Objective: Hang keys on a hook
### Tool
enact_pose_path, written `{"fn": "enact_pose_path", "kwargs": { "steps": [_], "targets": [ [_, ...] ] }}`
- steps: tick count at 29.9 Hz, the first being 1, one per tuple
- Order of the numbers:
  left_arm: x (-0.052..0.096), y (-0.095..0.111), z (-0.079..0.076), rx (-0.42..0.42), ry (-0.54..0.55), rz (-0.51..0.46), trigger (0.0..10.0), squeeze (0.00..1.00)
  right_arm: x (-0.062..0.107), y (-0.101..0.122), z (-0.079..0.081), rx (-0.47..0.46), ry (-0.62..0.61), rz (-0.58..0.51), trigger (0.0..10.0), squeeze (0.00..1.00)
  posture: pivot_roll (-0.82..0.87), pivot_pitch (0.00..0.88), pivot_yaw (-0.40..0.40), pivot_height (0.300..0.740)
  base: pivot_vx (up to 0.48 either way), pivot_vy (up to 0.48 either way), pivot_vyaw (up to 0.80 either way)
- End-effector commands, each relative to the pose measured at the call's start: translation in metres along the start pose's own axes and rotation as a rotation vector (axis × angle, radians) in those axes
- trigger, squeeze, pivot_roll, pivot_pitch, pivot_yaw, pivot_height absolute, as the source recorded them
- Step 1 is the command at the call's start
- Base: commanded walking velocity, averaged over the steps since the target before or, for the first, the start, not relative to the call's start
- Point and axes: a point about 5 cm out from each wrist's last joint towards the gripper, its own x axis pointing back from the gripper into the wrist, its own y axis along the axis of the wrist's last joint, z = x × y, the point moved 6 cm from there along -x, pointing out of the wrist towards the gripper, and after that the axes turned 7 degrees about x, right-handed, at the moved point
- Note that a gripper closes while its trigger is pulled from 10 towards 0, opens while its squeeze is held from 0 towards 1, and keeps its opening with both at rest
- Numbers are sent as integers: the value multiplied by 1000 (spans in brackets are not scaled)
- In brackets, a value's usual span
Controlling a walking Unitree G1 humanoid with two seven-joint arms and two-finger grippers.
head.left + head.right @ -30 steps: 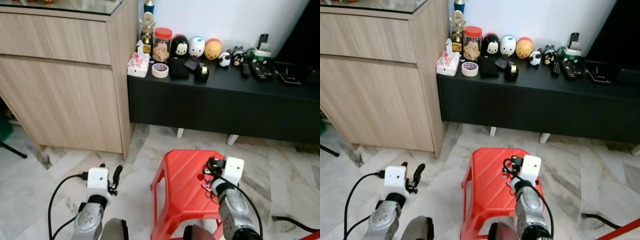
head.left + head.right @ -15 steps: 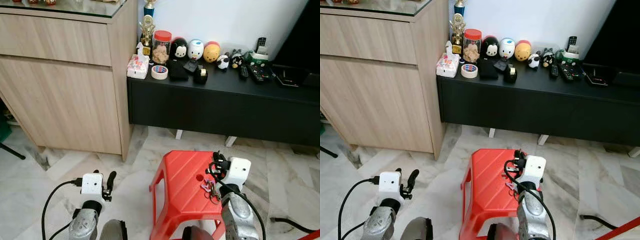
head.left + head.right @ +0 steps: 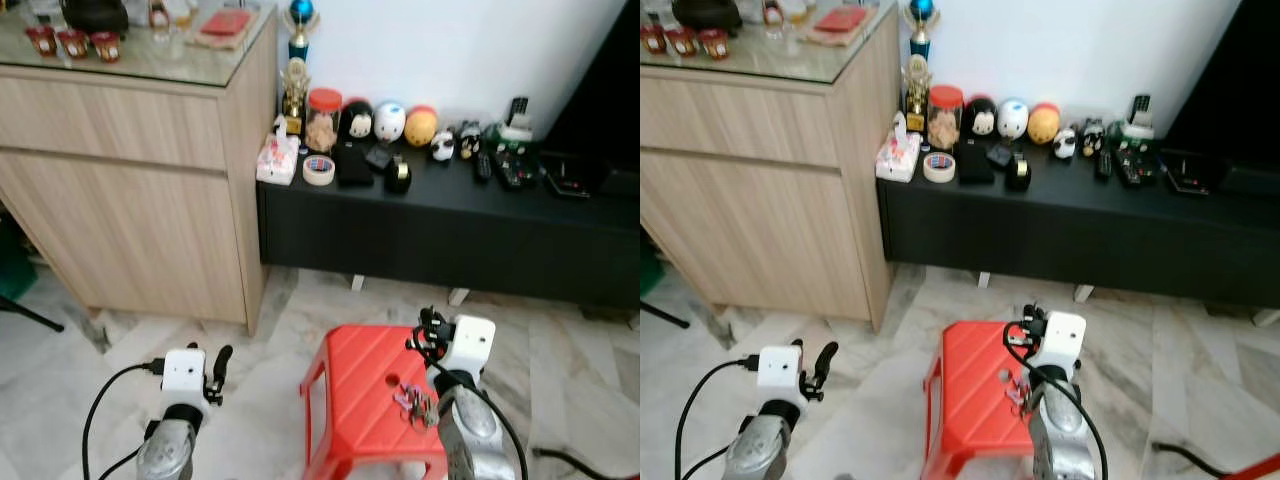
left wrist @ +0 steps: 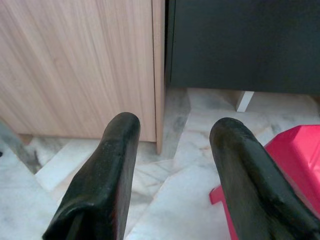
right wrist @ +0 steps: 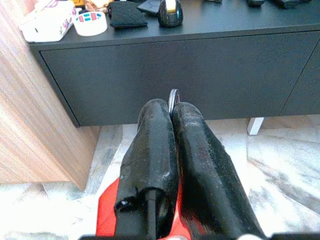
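Note:
My right gripper [image 5: 172,107] is shut, and a silver key ring [image 5: 173,95] pokes out between its fingertips. In the eye views this gripper [image 3: 429,328] is held over the red plastic stool [image 3: 355,385], with the bunch of keys [image 3: 414,404] lying on the stool's seat. My left gripper [image 3: 217,363] is low on the left above the marble floor; its two black fingers stand wide apart [image 4: 172,135] with nothing between them. I see no hook.
A black low console [image 3: 450,215] runs along the white wall ahead, carrying a tape roll [image 3: 319,169], a jar, toy figures and remotes. A tall wooden cabinet [image 3: 130,180] with a glass top stands to its left. A black cable [image 3: 590,462] lies on the floor at the right.
The camera has risen and pulled back, so the cabinet top now shows and the stool looks smaller. The right gripper stays shut on the silver ring; the left arm has risen a little.

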Motion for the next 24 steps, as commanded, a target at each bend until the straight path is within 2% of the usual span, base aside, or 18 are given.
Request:
{"fn": "enact_pose_path", "kwargs": {
  "steps": [1,6,12,17,24],
  "targets": [
    [6,-17,3,-8,4,59,10000,0,2,-2,-7,1,-19,8,10000,0,101,0,-122,740,0,0,0],
    [13,-31,9,-19,15,115,10000,0,3,-7,-9,-4,-26,29,10000,0,101,0,-119,740,0,0,0],
    [23,-54,21,-10,52,213,10000,0,10,-28,-12,-1,-38,96,10000,0,109,0,-119,740,0,0,0],
    [34,-75,35,14,106,310,10000,0,12,-34,-13,1,-46,112,10000,0,107,0,-110,740,0,0,0],
    [68,-112,46,31,159,476,10000,0,13,-38,-15,-2,-58,123,10000,0,106,0,-104,740,-75,0,0]
  ]
}}
